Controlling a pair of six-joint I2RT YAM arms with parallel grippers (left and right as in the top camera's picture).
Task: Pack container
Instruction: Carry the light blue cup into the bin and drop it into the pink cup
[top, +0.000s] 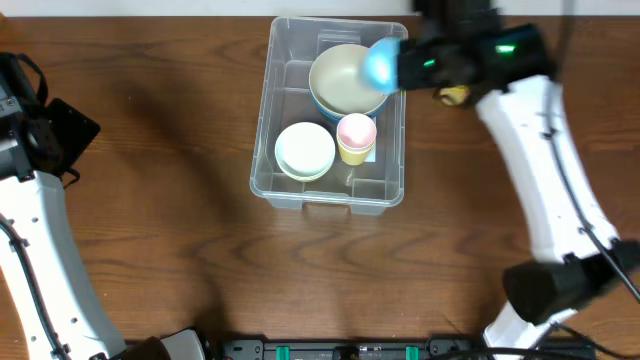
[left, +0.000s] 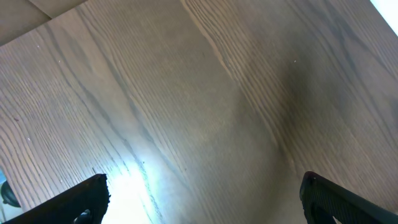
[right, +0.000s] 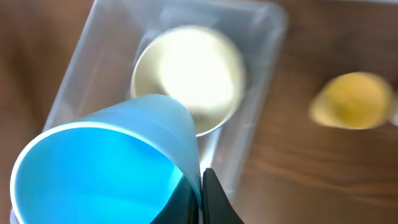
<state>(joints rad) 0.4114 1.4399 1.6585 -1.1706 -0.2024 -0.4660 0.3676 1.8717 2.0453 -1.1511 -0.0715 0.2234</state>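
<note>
Overhead and wrist views of a two-arm packing cell. The container (top: 268, 110) is seen standing on the desk (top: 180, 240), in the far middle of the overhead view, with its long sides running away from the robot. Three groups of tableware are seen inside it: a cream bowl (top: 345, 78) nested in a blue one at the far end, a stack of pale bowls (top: 305, 150) at the near left, and a pink cup (top: 357, 130) seated in a yellow cup at the near right. A blue cup (right: 106, 168) is held by the right tool (right: 203, 193), whose fingers are closed together on the cup's thin wall near the rim; the cup is tilted, its mouth turned towards the wrist camera, and it is carried above the container's far right corner, beside the cream bowl. A blurred yellow object (right: 354, 102) is seen on the desk just outside the container's right wall. The left tool (left: 202, 202) is held over bare desk at the left, well apart from the container, its fingers spread wide with nothing between them.
</note>
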